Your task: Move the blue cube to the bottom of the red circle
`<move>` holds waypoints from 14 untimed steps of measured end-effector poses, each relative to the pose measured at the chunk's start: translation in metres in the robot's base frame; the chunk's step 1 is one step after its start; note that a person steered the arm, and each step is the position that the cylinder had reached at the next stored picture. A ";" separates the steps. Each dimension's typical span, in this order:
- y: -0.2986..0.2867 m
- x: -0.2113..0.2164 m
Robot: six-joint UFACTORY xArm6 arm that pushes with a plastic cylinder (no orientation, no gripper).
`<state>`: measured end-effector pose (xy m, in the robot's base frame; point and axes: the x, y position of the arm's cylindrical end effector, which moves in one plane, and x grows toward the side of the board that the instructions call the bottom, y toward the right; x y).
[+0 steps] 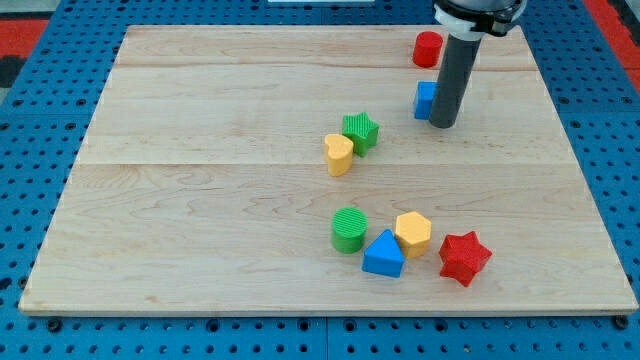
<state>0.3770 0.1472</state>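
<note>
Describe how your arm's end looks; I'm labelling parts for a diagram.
A straight, smooth dark grey rod, round like a pipe, down to my tip. Above it sits a wider black collar with a pale ring, cut off by the view's top. No cables or markings show.

Blue cube (425, 99) directly below red circle (428, 48), near; my tip (444, 124) touching cube's right side.
</note>
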 end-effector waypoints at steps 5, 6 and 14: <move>-0.025 -0.004; -0.025 -0.002; -0.109 -0.023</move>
